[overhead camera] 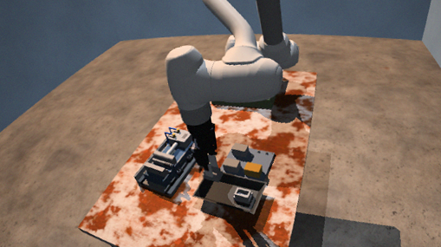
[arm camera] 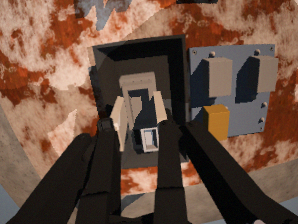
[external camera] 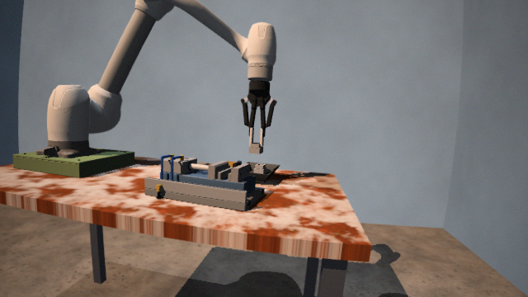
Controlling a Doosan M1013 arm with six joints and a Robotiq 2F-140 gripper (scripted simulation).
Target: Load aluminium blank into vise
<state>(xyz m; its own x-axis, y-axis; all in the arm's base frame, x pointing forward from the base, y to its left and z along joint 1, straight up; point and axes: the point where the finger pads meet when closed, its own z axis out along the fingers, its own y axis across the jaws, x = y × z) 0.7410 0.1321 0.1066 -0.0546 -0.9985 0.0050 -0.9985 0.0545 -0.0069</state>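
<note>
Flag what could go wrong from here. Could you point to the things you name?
The held finished part (overhead camera: 214, 177) (external camera: 256, 148) (arm camera: 137, 81) hangs in the tool (overhead camera: 211, 170) (external camera: 256, 143) (arm camera: 140, 104) above the outfeed tray (overhead camera: 217, 191) (external camera: 273, 168) (arm camera: 177, 75).

Lowered too near the placed finished part (overhead camera: 245, 202) (external camera: 260, 168) (arm camera: 150, 149), it might end up leaning on it.

The tray's raised walls could catch the part or a finger, leaving the part tilted.

If the grip slips, the part could drop and perhaps tip, pocket no longer up.

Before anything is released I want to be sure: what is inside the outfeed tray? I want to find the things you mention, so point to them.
One finished part (overhead camera: 244, 201) (external camera: 260, 168) (arm camera: 143, 141), pocket up, sits in the outfeed tray (overhead camera: 217, 191) (external camera: 272, 169) (arm camera: 111, 75). From the wrist, the gripper (overhead camera: 212, 174) (external camera: 256, 144) (arm camera: 140, 104) and its held part (external camera: 256, 150) (arm camera: 137, 81) cover some floor.
</note>
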